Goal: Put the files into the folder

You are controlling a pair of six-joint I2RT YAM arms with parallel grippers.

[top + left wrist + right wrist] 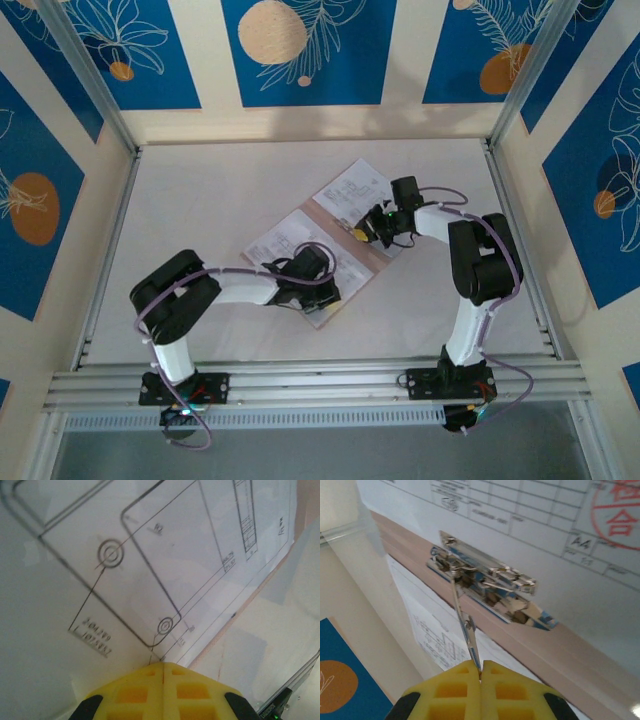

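The pinkish-tan folder (322,318) lies open in the middle of the table, with printed white sheets (283,240) on its near half and another sheet (352,188) on its far half. My left gripper (322,290) is shut, its yellow tips (163,666) resting on the drawing sheet (150,555) near the folder's edge (235,614). My right gripper (362,233) is shut on the thin metal lever (466,625) of the folder's spring clip (490,582), which is raised off the folder's spine (560,645). The cyan-blue sheet is out of view.
The table (200,190) is walled by an aluminium frame (110,110) and blue patterned panels. A rail (320,385) runs along the near edge by the arm bases. Bare table lies left and behind the folder.
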